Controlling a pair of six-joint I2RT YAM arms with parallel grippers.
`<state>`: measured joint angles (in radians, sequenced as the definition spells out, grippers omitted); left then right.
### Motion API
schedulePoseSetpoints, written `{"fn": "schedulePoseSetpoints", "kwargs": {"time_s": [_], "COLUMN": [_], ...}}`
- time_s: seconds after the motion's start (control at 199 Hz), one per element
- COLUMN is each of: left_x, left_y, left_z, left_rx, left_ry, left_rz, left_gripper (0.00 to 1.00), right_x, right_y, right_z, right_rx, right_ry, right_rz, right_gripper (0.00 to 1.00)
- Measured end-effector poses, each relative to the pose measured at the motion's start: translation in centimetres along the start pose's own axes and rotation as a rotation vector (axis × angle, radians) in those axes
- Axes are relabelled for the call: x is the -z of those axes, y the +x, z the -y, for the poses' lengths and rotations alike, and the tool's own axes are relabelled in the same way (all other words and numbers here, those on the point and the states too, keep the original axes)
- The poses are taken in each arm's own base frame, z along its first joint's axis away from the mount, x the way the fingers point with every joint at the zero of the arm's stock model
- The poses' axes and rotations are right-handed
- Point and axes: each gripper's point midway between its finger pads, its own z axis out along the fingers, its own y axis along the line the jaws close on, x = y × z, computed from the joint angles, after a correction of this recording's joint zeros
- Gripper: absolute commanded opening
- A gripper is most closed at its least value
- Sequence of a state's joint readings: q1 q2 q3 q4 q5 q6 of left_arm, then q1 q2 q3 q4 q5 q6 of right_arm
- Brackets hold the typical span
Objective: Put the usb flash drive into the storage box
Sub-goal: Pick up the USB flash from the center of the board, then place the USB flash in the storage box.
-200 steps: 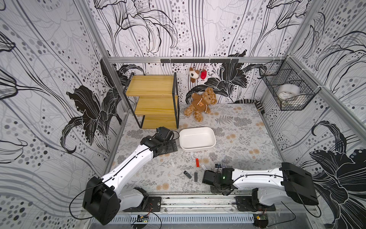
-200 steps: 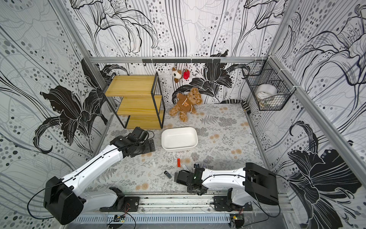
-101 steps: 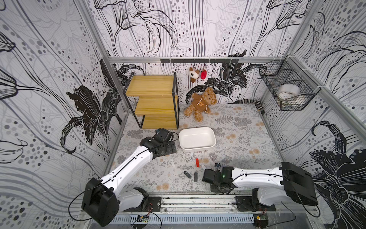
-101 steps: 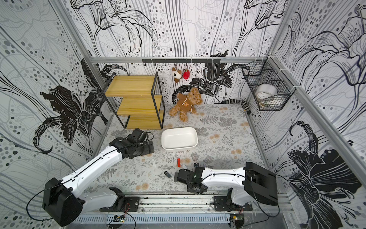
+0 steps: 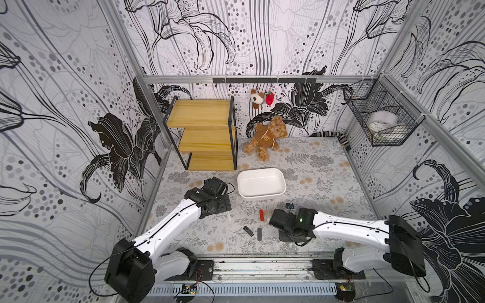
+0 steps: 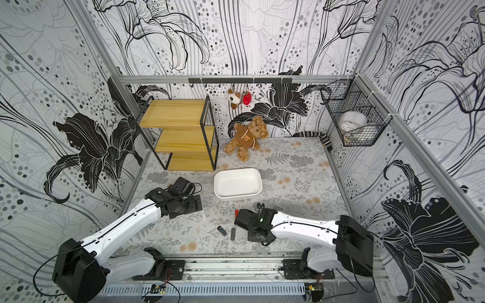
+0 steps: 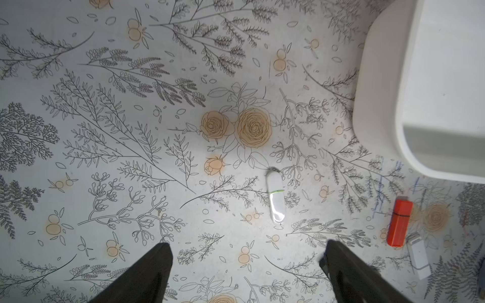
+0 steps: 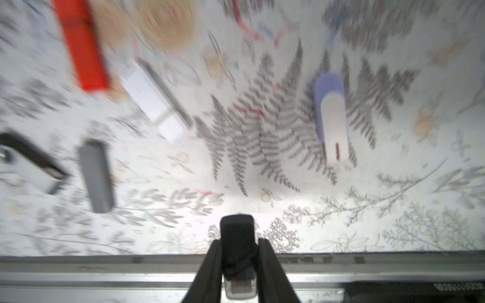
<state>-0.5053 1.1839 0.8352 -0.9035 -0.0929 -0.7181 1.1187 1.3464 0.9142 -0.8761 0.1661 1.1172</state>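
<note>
1. The worktop (image 5: 315,183) is a floral-printed surface that carries every item below.
2. The wooden shelf unit (image 5: 207,131) stands at the far left corner, with a teddy bear (image 5: 266,140) just beside it against the back wall.
3. The storage box (image 5: 262,196) is white and shallow. It lies near the middle of the worktop, farther back than both claws.
4. The left claw (image 7: 248,253) hovers with its jaws spread wide and grips nothing. A white flash drive with a green band (image 7: 275,200) lies on the worktop ahead of its fingers, and the box is near on one side.
5. The right claw (image 8: 237,245) has its jaws closed on the black USB flash drive (image 8: 237,230), clamped by its sides. The drive is held at the worktop's near edge by the metal rail (image 8: 105,270), well apart from the storage box.
6. Loose on the worktop, in a blurred wrist view, lie a red drive (image 8: 81,47), a white drive (image 8: 151,97), a grey drive (image 8: 96,175) and a lilac-and-white drive (image 8: 332,118).
</note>
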Motion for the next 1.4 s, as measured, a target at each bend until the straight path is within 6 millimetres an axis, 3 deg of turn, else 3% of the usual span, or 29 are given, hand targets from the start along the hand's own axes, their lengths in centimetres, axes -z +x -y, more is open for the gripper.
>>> {"fn": "schedulePoseSetpoints", "kwargs": {"time_s": [0.075,0.191,0.326,0.446,0.552,0.667,0.752,0.938,1.244,1.404], "left_x": [-0.8,-2.0,-3.0,-3.3,-3.7,-4.3,-4.8,-5.6,-6.4,-6.7], "left_y": [0.9,1.6,1.5,1.2,1.1,1.4,1.7,2.2,2.2,2.2], "left_z": [-0.4,-0.6,-0.2,0.3,0.9,1.7,2.2,2.6,3.5,3.9], "left_rx": [0.004,0.010,0.011,0.020,0.029,0.026,0.018,0.002,-0.002,-0.013], "left_ry": [-0.009,-0.025,-0.034,-0.019,-0.004,0.008,0.007,-0.005,-0.006,-0.017], "left_rz": [-0.021,-0.049,-0.060,-0.051,-0.051,-0.058,-0.068,-0.086,-0.086,-0.085], "left_gripper": [0.95,0.95,0.93,0.88,0.80,0.79,0.79,0.77,0.71,0.68], "right_x": [1.7,4.4,5.4,3.0,-0.5,-4.3,-5.6,-6.4,-9.4,-9.8], "right_y": [-3.1,-9.5,-16.0,-21.2,-23.7,-25.0,-25.2,-26.0,-25.5,-25.6], "right_z": [-0.9,-1.4,-1.7,-2.9,-4.3,-4.8,-4.6,-4.4,-3.1,-2.3], "right_rx": [-0.010,-0.032,-0.023,0.025,0.082,0.121,0.135,0.163,0.194,0.185], "right_ry": [-0.038,-0.076,-0.078,-0.055,-0.036,-0.011,0.007,0.034,0.111,0.120], "right_rz": [0.054,0.145,0.217,0.226,0.199,0.156,0.134,0.139,0.097,0.088], "right_gripper": [0.00,0.00,0.00,0.00,0.00,0.00,0.00,0.00,0.00,0.00]}}
